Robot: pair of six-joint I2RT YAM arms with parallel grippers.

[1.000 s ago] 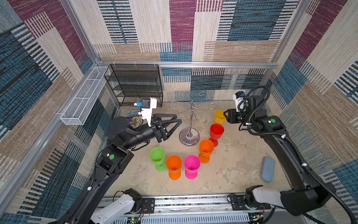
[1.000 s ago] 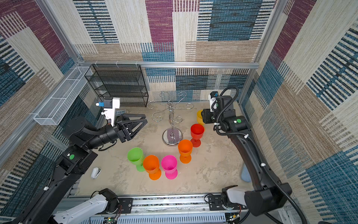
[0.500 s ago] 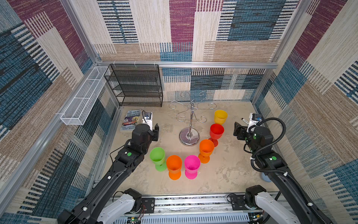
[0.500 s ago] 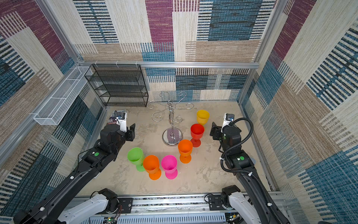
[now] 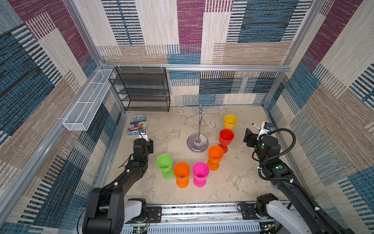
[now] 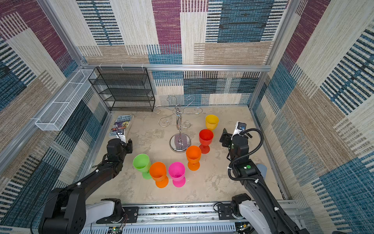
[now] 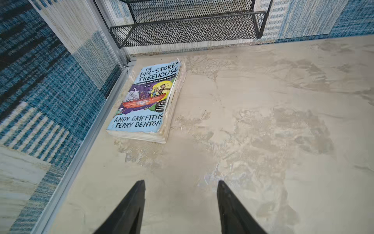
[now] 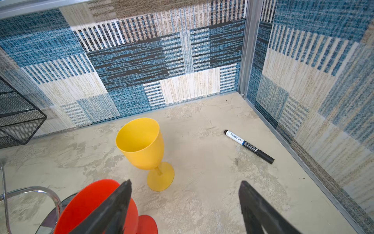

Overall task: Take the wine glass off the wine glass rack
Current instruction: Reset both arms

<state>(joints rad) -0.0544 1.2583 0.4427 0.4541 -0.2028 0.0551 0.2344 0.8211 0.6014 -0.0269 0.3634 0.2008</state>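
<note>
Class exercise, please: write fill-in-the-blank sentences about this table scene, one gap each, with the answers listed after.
The number of glasses hanging on the wine glass rack is ____.
The glass nearest the marker is ____.
Between the green glass and the pink glass stands an ____ one.
The left gripper and right gripper are both ____.
Answers: zero, yellow, orange, open.

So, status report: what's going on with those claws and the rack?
Left gripper open, right gripper open, both empty. Wine glass rack bare, nothing hanging. Nothing blocking.
</note>
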